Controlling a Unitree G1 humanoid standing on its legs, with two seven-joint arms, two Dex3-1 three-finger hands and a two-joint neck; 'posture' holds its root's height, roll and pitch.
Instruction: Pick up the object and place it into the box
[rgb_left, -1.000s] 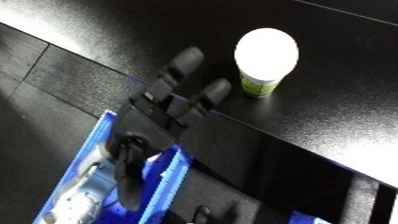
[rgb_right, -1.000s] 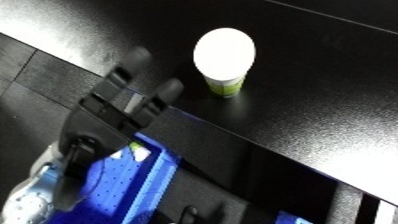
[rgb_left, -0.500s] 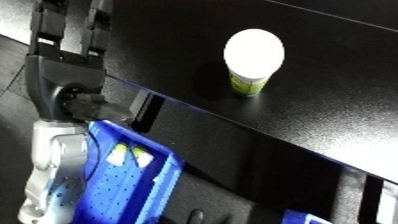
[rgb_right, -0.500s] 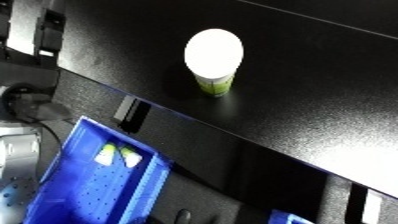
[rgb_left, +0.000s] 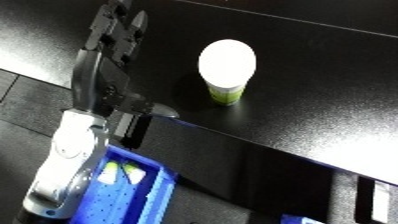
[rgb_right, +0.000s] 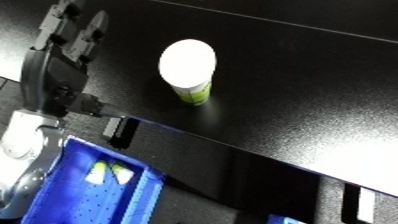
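Trouble is being risked mainly at the small cup with the white domed lid and green-and-white body (rgb_left: 227, 70), which is standing upright on the glossy black table (rgb_left: 320, 60), apart from everything else and not yet being touched. The black left hand (rgb_left: 117, 31) is being held above the table, up and to the left of the cup, with fingers straight and spread; nothing is being gripped. The right hand is not being shown. If the cup is approached from the side, it could be knocked over, since it is looking top-heavy. The blue perforated plastic bin (rgb_right: 80, 192) is sitting below the table edge at lower left, so the white forearm (rgb_left: 75, 150) could be caught on that edge during transfer.
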